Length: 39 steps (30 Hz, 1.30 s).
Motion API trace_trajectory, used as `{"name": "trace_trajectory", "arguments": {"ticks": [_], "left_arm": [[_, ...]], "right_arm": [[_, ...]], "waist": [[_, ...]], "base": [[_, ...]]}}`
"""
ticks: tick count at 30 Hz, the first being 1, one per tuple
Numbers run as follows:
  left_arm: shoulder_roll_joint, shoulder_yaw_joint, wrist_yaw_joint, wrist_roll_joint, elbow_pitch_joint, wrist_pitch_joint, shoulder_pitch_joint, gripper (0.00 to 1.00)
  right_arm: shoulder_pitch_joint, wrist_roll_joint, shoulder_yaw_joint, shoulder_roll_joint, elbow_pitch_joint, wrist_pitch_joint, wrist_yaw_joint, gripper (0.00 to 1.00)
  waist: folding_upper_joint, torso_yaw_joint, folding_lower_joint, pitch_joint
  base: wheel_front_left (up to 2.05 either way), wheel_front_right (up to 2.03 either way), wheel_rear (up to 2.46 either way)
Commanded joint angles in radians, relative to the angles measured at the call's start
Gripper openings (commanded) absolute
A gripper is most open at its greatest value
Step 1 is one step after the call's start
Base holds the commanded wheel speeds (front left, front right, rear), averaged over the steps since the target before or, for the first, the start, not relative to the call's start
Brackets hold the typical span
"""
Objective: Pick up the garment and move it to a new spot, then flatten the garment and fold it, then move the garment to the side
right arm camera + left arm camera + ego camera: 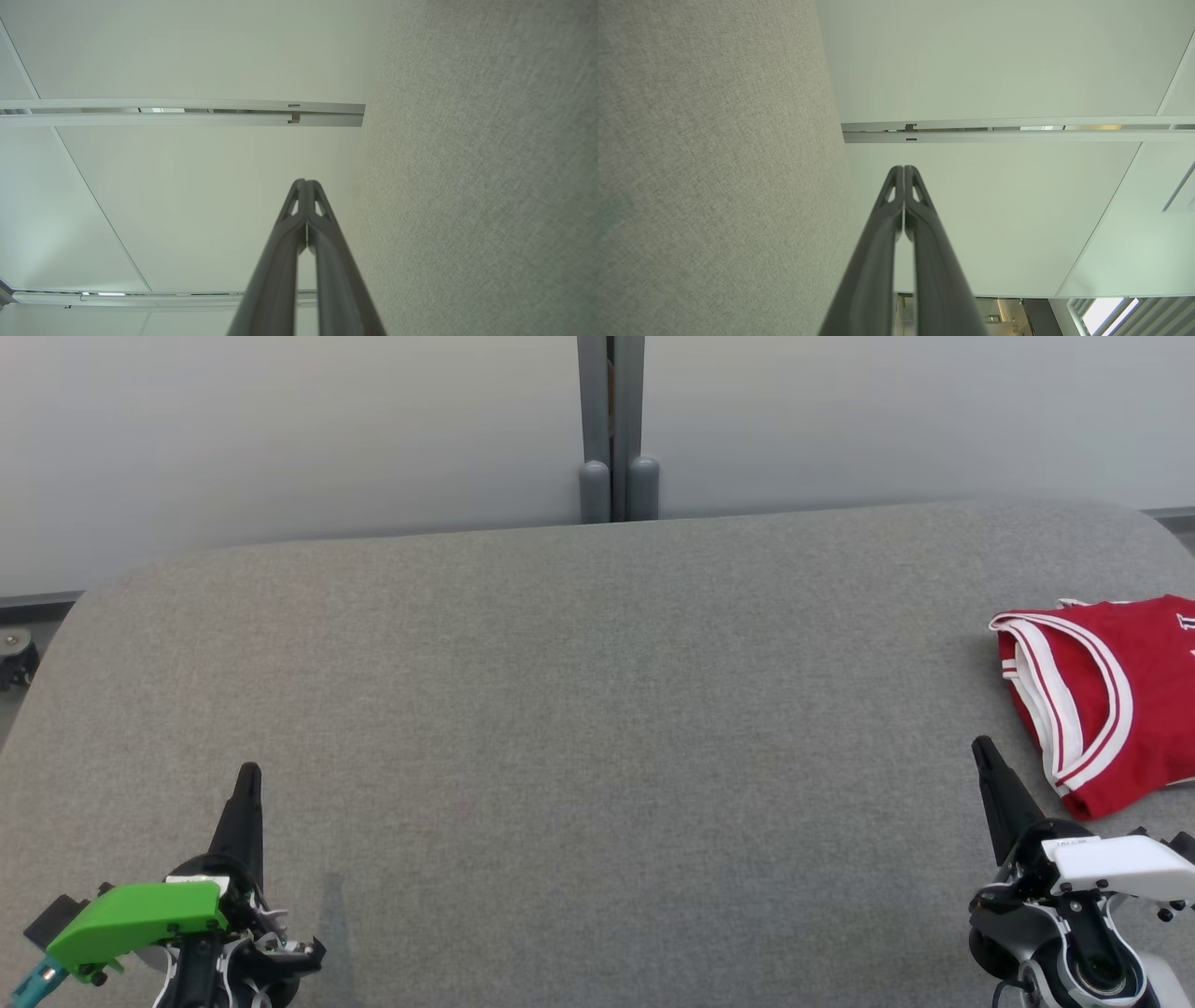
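Red garment [1144, 695], white-striped trim, lies folded; left claw [248, 777] and right claw [983, 749] pressed together.

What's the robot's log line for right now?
garment: on grey table, far right | left gripper: shut, empty | right gripper: shut, empty, near garment

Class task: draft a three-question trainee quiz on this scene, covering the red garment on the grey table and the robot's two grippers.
1. True or false: the red garment lies nearer the right gripper than the left gripper.
2. Both grippers are: A open; B shut and empty; C shut on cloth.
3. Fill in: the garment's trim is ____.
Key: 1 true; 2 B; 3 white.
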Motion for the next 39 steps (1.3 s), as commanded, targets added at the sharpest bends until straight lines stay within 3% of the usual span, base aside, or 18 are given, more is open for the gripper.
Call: {"name": "trace_trajectory", "arguments": {"ticks": [1, 39], "left_arm": [[0.007, 0.002, -0.004, -0.003, -0.004, 0.003, -0.013, 0.0], [0.007, 0.002, -0.004, -0.004, -0.004, 0.003, -0.013, 0.0]], "right_arm": [[0.013, 0.002, -0.002, -0.006, -0.003, 0.004, 0.0, 0.0], [0.013, 0.002, -0.002, -0.005, -0.003, 0.004, 0.0, 0.0]], "waist": [[0.0, 0.0, 0.0, 0.0], [0.0, 0.0, 0.0, 0.0]], "base": [[0.0, 0.0, 0.0], [0.0, 0.0, 0.0]]}}
